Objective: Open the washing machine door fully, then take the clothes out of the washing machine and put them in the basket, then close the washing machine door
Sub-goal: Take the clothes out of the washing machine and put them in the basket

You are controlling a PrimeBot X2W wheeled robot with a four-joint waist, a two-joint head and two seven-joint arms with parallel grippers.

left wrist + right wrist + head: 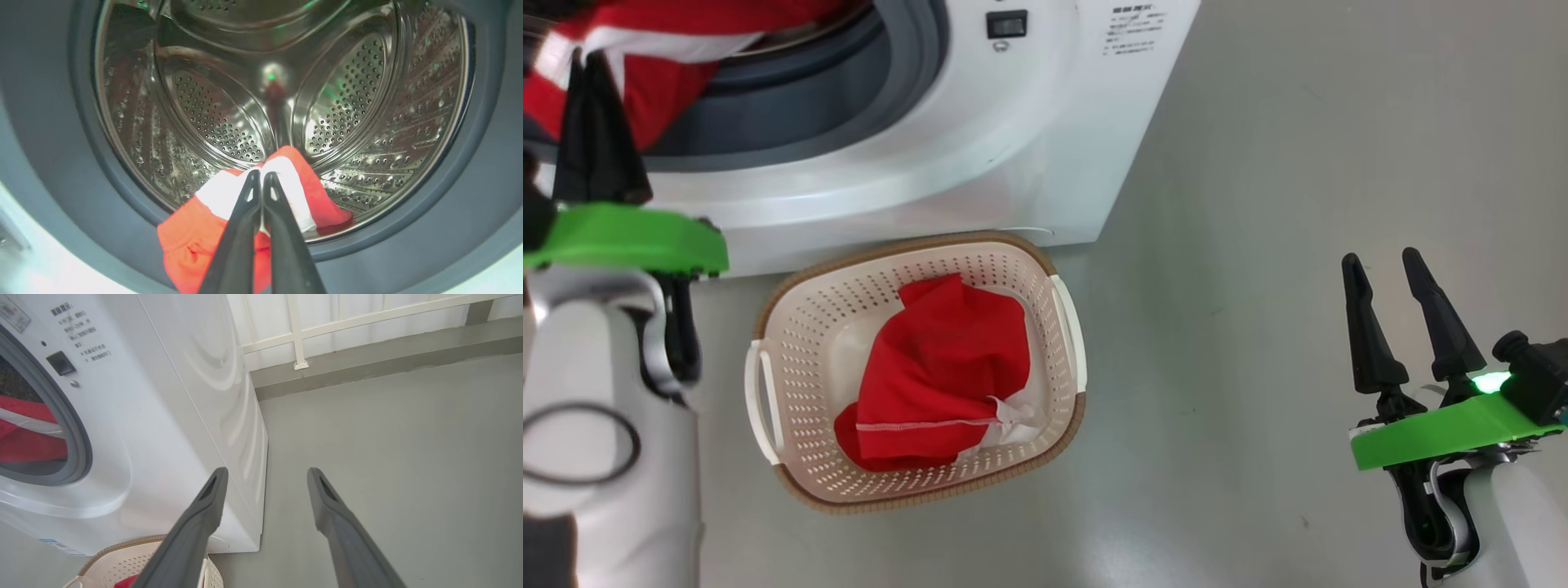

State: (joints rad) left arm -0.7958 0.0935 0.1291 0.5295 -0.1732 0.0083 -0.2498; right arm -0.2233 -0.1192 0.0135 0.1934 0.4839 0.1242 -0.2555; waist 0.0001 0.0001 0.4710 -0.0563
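Left gripper [261,174]: fingers pressed together, pinching a fold of the striped garment [216,196] right at the mouth of the machine.
Striped garment: red and white, half out, and spilling over the grey rubber ring [486,163]. Its far end lies on the steel drum [212,118].
Step in hand: by my reading, hauling this piece out and over to the basket [849,265].
Doing it well: pull back and up so the cloth clears the ring's lip (a low drag could catch there). Then come down over the basket's middle before letting go.
Basket: on the floor, tight against the front of the washing machine [980,139], below the mouth. One red garment [939,367] is inside, with room beside it.
Right gripper [1380,260]: fingers spread, holding nothing, well off to the side.
In the way: not much. A trailing tail of fabric could land outside the basket's rim.
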